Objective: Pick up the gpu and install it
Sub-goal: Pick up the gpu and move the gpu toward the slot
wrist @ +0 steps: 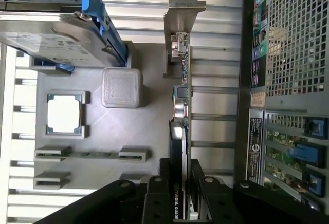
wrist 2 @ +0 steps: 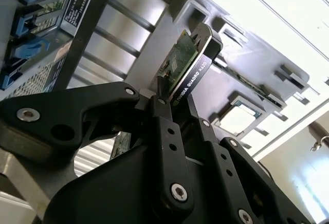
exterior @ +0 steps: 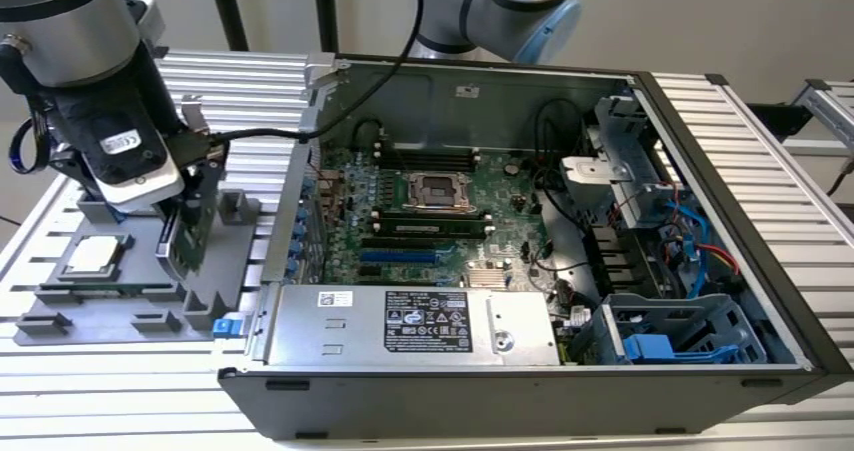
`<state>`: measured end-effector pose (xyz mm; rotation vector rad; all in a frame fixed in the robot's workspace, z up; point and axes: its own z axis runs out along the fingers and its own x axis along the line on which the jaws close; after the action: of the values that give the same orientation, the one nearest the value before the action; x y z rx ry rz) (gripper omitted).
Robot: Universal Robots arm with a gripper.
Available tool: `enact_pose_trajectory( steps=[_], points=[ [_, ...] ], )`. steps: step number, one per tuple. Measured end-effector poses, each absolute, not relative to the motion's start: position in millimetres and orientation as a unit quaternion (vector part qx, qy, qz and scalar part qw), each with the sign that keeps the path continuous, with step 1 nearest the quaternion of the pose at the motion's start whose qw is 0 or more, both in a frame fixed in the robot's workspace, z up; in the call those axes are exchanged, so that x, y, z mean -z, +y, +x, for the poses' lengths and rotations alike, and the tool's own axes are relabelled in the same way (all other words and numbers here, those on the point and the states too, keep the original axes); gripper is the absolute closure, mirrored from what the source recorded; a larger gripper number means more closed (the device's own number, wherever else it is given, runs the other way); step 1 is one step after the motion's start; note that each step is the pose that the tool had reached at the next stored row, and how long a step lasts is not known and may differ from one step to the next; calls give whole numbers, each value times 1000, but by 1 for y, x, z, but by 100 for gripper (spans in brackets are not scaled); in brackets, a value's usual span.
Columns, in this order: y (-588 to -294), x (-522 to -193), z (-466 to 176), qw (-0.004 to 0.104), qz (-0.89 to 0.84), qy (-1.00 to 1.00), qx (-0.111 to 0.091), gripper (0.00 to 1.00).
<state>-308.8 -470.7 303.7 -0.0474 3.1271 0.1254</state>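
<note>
surface: a ribbed silver aluminium table (exterior: 254, 81) carries everything; two black posts are seen behind it.
exterior view's left, holder: a flat grey plastic parts tray (exterior: 80, 316) is laid on the table, just beside the case.
tray contents: a square silver-lidded processor chip (exterior: 91, 256) is seated in a pocket; in the first wrist view a narrow green memory stick (wrist: 92, 154) lies beside it, and a silver hard drive in a blue frame (wrist: 46, 39) stands at the tray's far end.
tool: the black two-fingered gripper (exterior: 187, 206) is carried on a grey arm above the tray.
fingers: in both wrist views the black fingers (wrist: 172, 183) are seen clamped on the two faces of the card's upper edge.
task thing: the gpu (exterior: 184, 241), a slim card with a green circuit board on one face, a black cooler shroud on the other and a silver end bracket, is held on edge at the tray's case-side edge.
lift: whether the gpu is already clear of the tray cannot be told.
exterior view's right: an open black and grey computer case (exterior: 534, 391) lies on its side, with a green motherboard (exterior: 441, 211) and a silver labelled power supply box (exterior: 414, 326) exposed.
slots: a long blue expansion slot (exterior: 398, 257) is seen with no card standing in it.
progress: the grasp is judged done; carrying and seating in the case are judged left.
</note>
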Motion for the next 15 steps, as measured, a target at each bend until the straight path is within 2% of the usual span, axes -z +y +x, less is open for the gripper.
enact_pose_trajectory(
  steps=[15],
  points=[
    [-471, -319, -309, 6, -15, 999, -40, 100]
  ],
)
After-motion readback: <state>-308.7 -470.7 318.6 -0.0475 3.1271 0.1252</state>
